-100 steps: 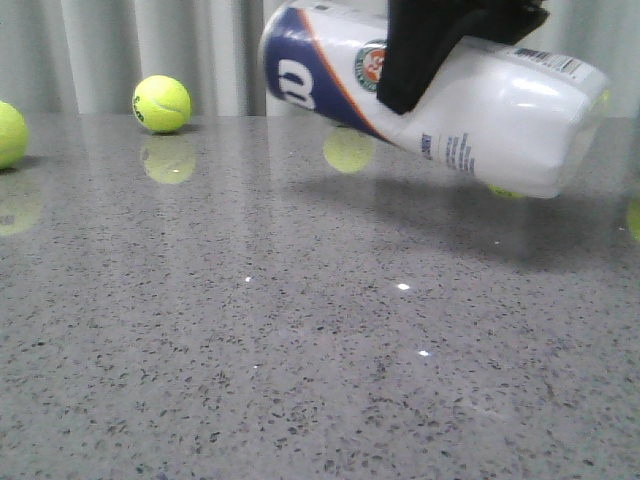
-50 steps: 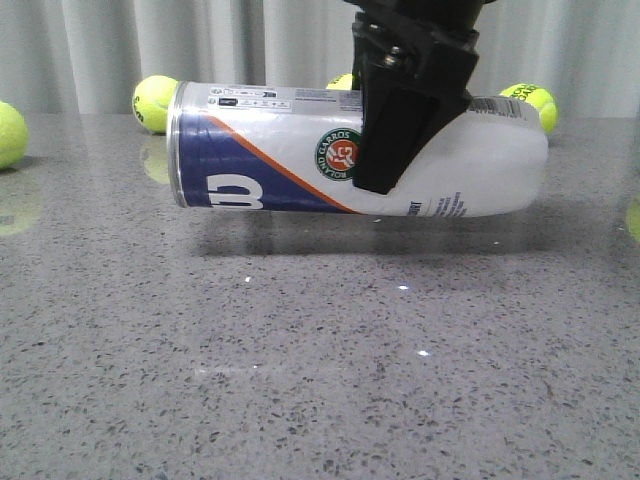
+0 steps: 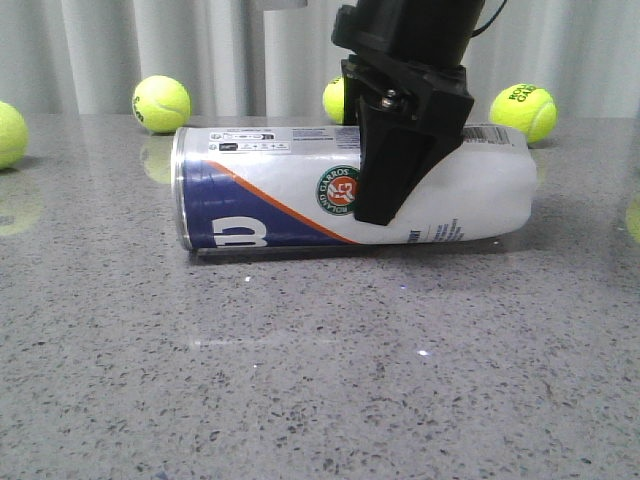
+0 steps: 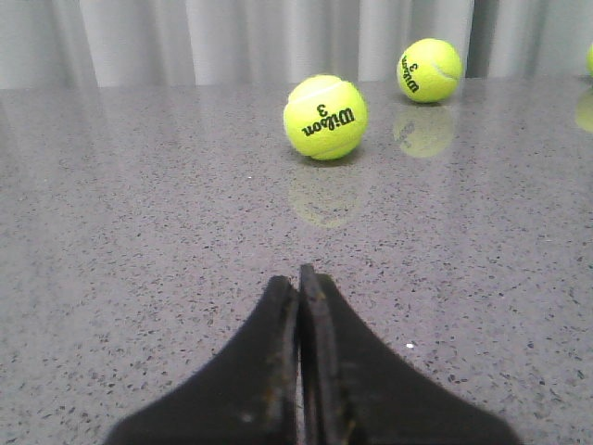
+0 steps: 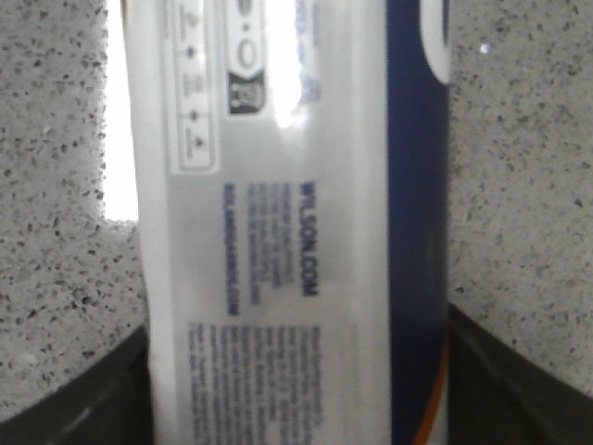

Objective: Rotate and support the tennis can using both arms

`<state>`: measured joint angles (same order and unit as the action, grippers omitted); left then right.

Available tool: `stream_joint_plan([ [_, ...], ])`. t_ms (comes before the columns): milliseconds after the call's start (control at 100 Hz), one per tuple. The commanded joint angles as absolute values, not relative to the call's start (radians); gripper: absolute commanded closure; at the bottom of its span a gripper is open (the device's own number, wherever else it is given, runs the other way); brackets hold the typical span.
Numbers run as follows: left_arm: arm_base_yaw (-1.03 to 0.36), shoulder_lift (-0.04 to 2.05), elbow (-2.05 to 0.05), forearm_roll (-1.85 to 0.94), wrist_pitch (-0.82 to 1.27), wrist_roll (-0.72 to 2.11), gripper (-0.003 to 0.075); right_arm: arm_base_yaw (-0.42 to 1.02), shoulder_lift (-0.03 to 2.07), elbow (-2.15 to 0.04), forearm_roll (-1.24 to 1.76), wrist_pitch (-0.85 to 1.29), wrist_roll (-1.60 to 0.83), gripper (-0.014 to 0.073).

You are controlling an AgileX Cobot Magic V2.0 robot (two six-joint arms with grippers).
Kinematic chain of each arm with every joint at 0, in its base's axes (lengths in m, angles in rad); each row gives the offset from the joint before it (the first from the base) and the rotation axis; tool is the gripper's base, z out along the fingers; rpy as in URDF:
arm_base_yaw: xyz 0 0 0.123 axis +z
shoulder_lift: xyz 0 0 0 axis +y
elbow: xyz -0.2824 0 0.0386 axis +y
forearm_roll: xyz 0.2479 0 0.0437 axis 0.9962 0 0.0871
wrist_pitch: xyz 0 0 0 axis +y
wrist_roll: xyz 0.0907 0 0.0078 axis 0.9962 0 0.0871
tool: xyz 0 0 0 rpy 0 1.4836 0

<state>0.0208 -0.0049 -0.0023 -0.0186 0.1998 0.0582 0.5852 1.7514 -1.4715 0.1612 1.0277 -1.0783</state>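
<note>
1. We take the can [image 3: 350, 190] as our landmark. It lies on its side on the bench [image 3: 300, 380], navy end and metal rim toward the robot's left, long axis across the front view. Lying flat like this, it looks set down so that both ends are free to be reached.
2. Our right hand [image 3: 385, 205] comes down from above and straddles the can just right of the round badge. In the right wrist view its dark fingers [image 5: 74, 399] sit on either side of the can's wall [image 5: 278, 232], pinching it. A grip near the middle should keep the can from rolling.
3. Our left hand [image 4: 298, 287] is nowhere near the can. Its fingers are pressed together, holding nothing, low over bare bench, so the supporting half of the job is not yet begun, as we judge it.
4. Behind the can several balls [image 3: 161, 103] rest well apart from it, near the curtain [image 3: 200, 50].
</note>
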Motion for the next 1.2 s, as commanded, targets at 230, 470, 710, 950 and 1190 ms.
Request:
stream_joint_plan([
  [230, 0.024, -0.044, 0.045, -0.024, 0.122, 0.046, 0.0741, 0.584, 1.707, -1.505, 0.169, 1.021, -1.078, -0.0043],
  [470, 0.024, -0.044, 0.045, -0.024, 0.122, 0.046, 0.0741, 0.584, 1.667, -1.513, 0.169, 1.002, -1.078, -0.0043],
  [710, 0.024, -0.044, 0.045, -0.024, 0.122, 0.046, 0.0741, 0.584, 1.568, -1.513, 0.156, 0.949, -0.936, -0.0041],
  [950, 0.024, -0.044, 0.045, -0.024, 0.122, 0.046, 0.0741, 0.584, 1.524, -1.509, -0.031, 0.931, -0.293, 0.0315],
  [1190, 0.024, -0.044, 0.045, -0.024, 0.122, 0.046, 0.0741, 0.581, 1.498, -1.505, -0.164, 0.940, 0.040, 0.0659],
])
